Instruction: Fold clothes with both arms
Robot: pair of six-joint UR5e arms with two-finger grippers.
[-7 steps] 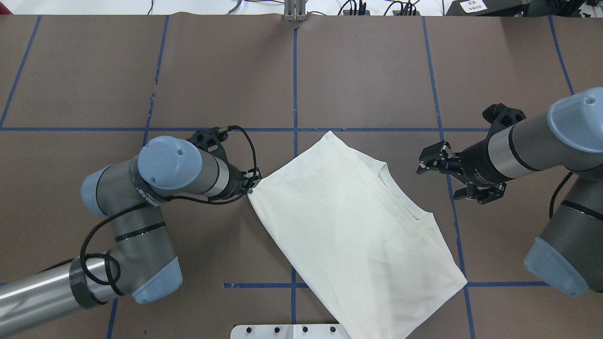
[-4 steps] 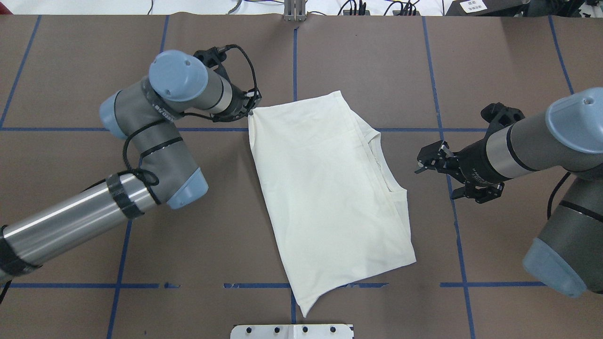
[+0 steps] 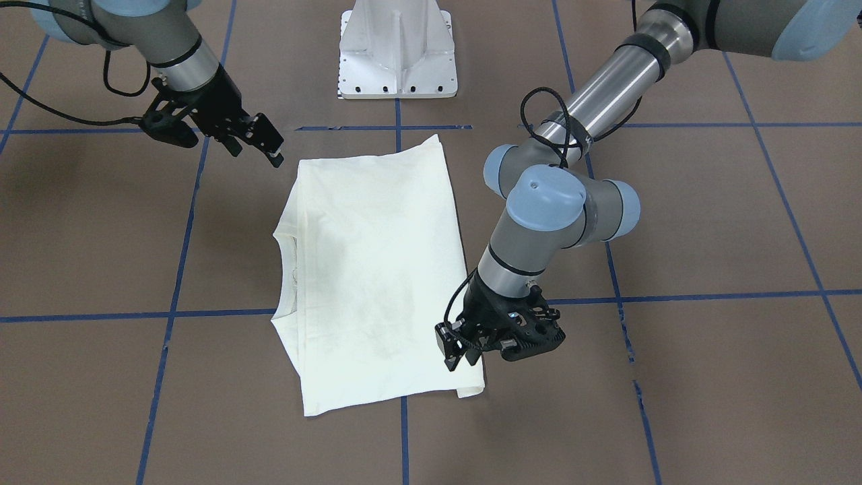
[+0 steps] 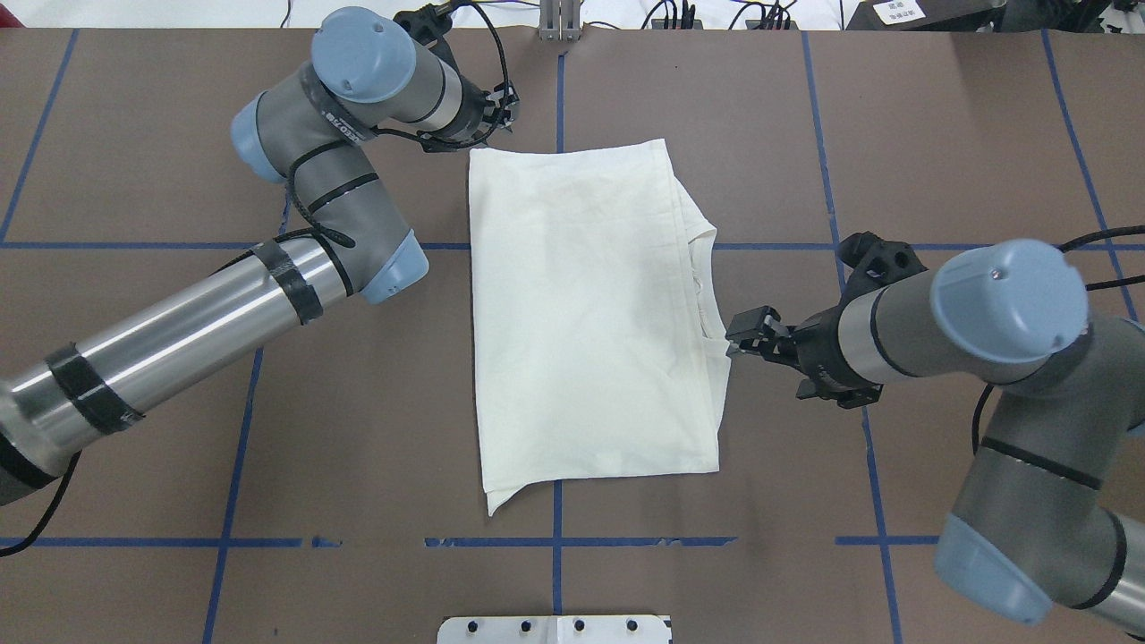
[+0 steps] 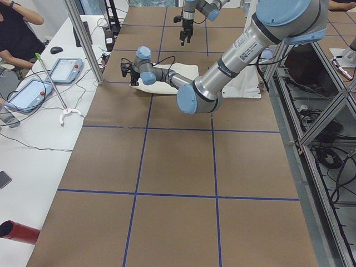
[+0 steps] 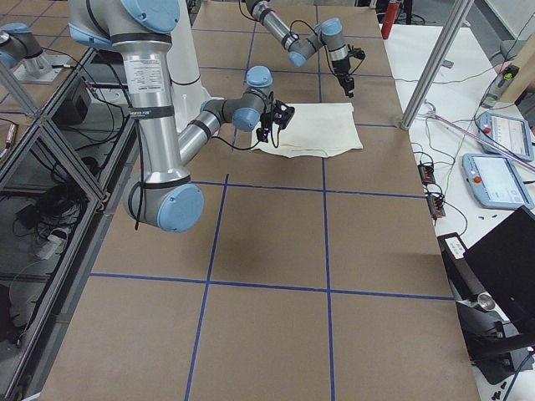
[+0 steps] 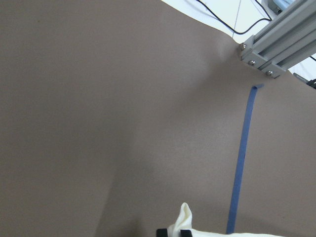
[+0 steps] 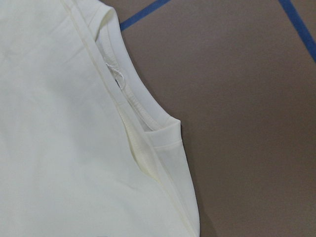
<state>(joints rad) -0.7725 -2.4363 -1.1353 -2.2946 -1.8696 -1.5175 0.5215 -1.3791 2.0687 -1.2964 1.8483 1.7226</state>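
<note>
The cream shirt (image 4: 590,304) lies folded in a rectangle, plain side up, mid-table; it also shows in the front view (image 3: 377,269). Its ribbed collar (image 8: 129,94) is at the edge on the robot's right. No print shows. My left gripper (image 4: 508,116) is at the shirt's far left corner (image 3: 458,353). In the left wrist view its fingertips (image 7: 161,231) are close together with a tuft of cream cloth (image 7: 184,217) at them. My right gripper (image 4: 760,358) hovers open and empty beside the collar edge, and in the front view (image 3: 252,145) its jaws are spread.
The white pedestal base (image 3: 397,54) stands at the robot's side of the table. Blue tape lines (image 4: 559,89) grid the brown surface. An aluminium post (image 7: 276,49) stands at the far edge. An operators' desk with tablets (image 5: 33,92) runs along that side.
My left gripper has pulled the shirt's corner toward the far edge, and the shirt has swung from slanted to square with the grid. My right gripper has moved left to the collar edge.
</note>
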